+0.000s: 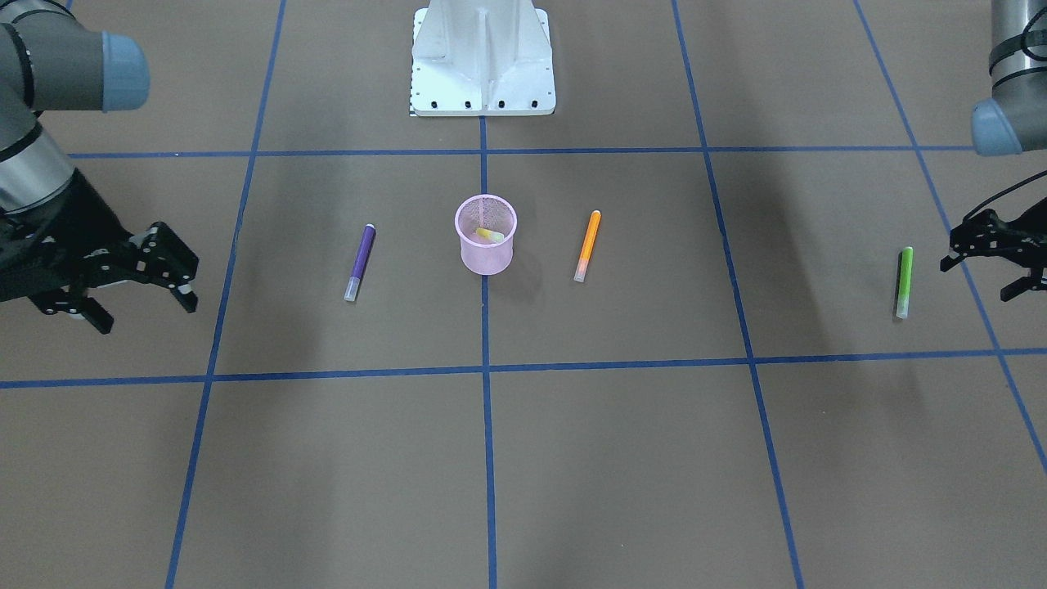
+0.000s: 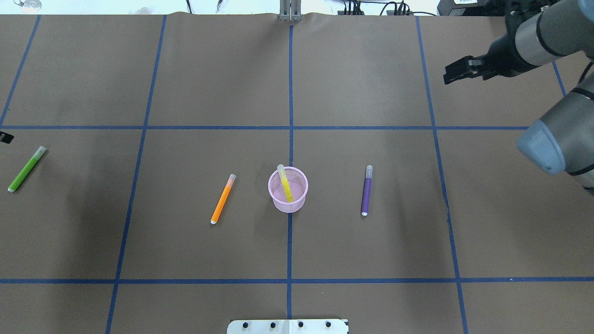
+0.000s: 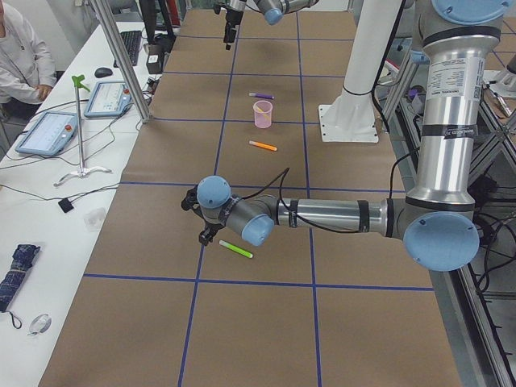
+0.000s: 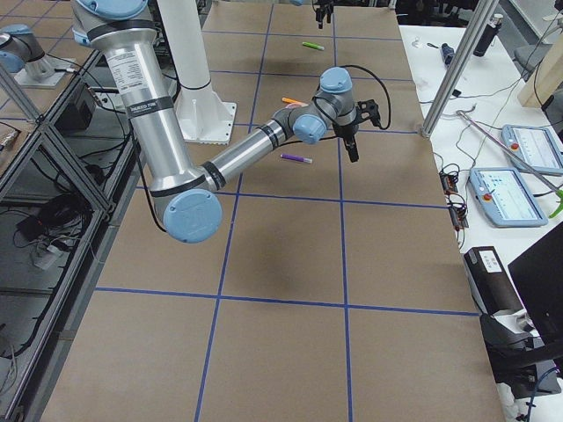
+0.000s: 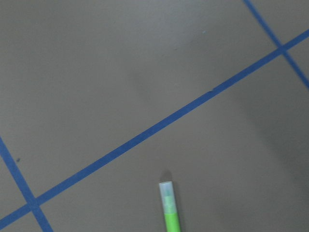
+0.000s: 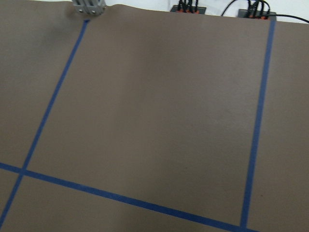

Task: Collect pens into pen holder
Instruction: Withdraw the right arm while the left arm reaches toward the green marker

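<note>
One pen, the yellow one [image 2: 285,185], leans inside the pink pen holder [image 2: 297,204]. The purple pen [image 2: 366,192] and orange pen [image 2: 222,198] lie flat on either side of it. The green pen [image 2: 25,170] lies just beside the left gripper [image 1: 977,278], whose jaws look parted, though half cut off. The right gripper [image 1: 143,312] hangs spread and empty.

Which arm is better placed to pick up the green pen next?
Left. The left gripper hangs beside the green pen, also seen in its wrist view; the right gripper is at the opposite end, beyond the purple pen.
</note>
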Controlling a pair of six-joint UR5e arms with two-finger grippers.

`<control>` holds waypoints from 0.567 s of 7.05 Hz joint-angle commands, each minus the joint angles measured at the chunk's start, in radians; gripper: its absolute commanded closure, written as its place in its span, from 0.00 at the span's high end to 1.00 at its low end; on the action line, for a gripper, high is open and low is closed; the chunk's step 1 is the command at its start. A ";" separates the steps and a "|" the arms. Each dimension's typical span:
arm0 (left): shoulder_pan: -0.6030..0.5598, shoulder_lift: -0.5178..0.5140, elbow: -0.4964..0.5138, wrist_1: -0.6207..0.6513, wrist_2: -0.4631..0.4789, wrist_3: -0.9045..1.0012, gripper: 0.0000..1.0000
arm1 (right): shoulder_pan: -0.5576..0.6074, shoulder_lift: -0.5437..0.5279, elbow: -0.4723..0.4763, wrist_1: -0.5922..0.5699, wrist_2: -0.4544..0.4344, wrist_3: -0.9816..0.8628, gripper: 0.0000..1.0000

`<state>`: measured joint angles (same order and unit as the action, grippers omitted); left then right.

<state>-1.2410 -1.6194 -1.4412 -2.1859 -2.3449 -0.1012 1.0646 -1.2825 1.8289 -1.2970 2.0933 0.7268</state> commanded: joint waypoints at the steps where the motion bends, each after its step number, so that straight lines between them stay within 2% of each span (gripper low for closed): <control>1: 0.110 -0.014 0.056 -0.101 0.114 -0.136 1.00 | 0.109 -0.067 -0.051 -0.011 0.075 -0.197 1.00; 2: 0.124 -0.017 0.094 -0.141 0.114 -0.149 1.00 | 0.153 -0.076 -0.080 -0.010 0.127 -0.273 1.00; 4: 0.129 -0.011 0.097 -0.173 0.114 -0.150 0.98 | 0.164 -0.089 -0.082 -0.007 0.131 -0.274 1.00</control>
<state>-1.1189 -1.6332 -1.3490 -2.3341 -2.2324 -0.2461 1.2181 -1.3647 1.7519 -1.3062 2.2158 0.4677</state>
